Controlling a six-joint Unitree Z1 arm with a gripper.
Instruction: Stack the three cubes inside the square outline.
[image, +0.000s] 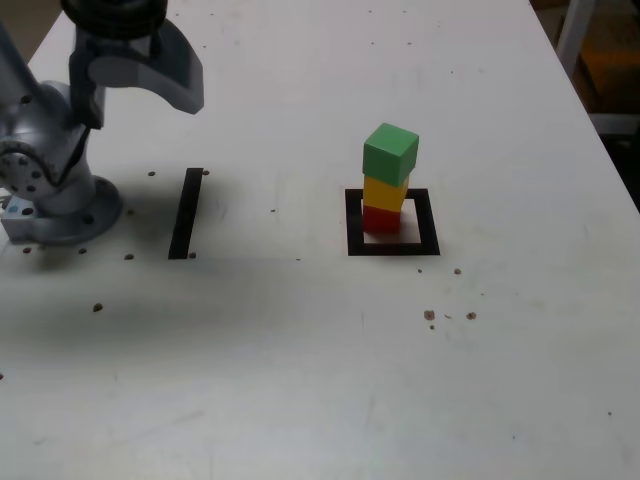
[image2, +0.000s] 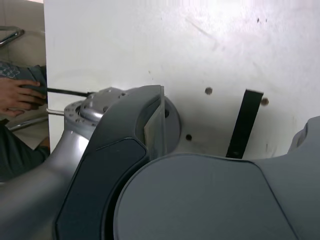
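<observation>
The three cubes stand as one tower inside the square outline (image: 392, 248), right of centre in the exterior view. The red cube (image: 380, 218) is at the bottom, the yellow cube (image: 385, 190) sits on it, and the green cube (image: 390, 152) is on top, turned slightly and overhanging a little. My gripper (image: 165, 70) hangs at the far upper left of the exterior view, well away from the tower. In the wrist view the gripper (image2: 232, 132) has its jaws wide apart, open, with nothing between them. The cubes do not show in the wrist view.
The arm's round base (image: 60, 205) sits at the exterior view's left. A straight black tape strip (image: 186, 213) lies beside it and shows again as the tape strip (image2: 244, 124). A person's hand (image2: 17, 97) is beyond the table edge. Small dark specks dot the white table (image: 300, 380).
</observation>
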